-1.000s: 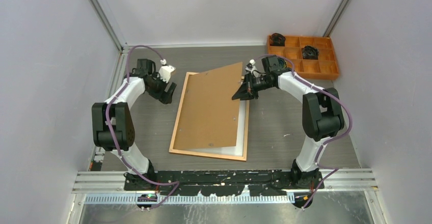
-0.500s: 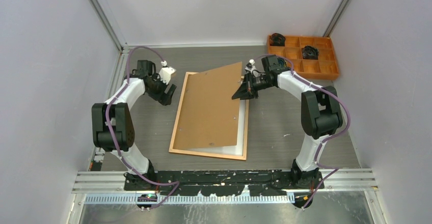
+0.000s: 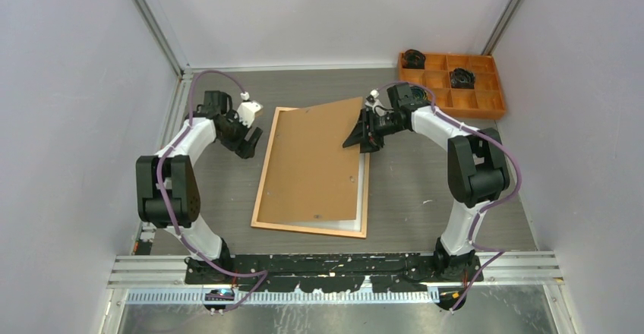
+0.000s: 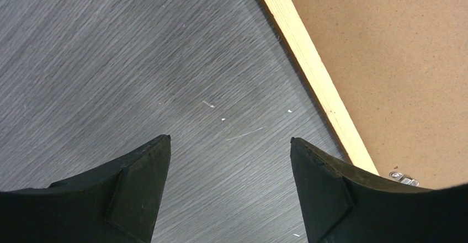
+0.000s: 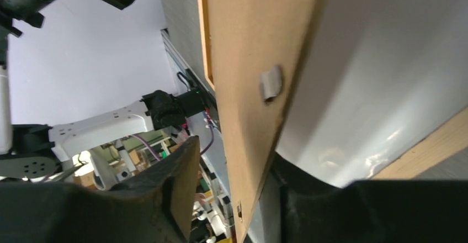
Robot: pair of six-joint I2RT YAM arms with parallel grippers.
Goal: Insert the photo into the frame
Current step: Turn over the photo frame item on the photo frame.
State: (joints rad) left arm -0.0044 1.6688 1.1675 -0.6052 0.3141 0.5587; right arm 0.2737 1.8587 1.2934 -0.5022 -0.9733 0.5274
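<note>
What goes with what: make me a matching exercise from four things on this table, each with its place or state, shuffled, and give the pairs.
1. frame
2. backing board
3. compartment tray
4. left gripper

A. far right corner of the table
B. open above bare table, left of the frame
C. askew over the frame, right edge inside the right gripper
D. lying flat mid-table

Pairs: 1-D, 2-C, 3-A, 4-B.

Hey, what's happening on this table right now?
The right gripper straddles the far right edge of a brown backing board, jaws slightly apart. The board sits askew over the frame, with a white sheet showing beneath. The left gripper hovers open beside the frame's left side.
</note>
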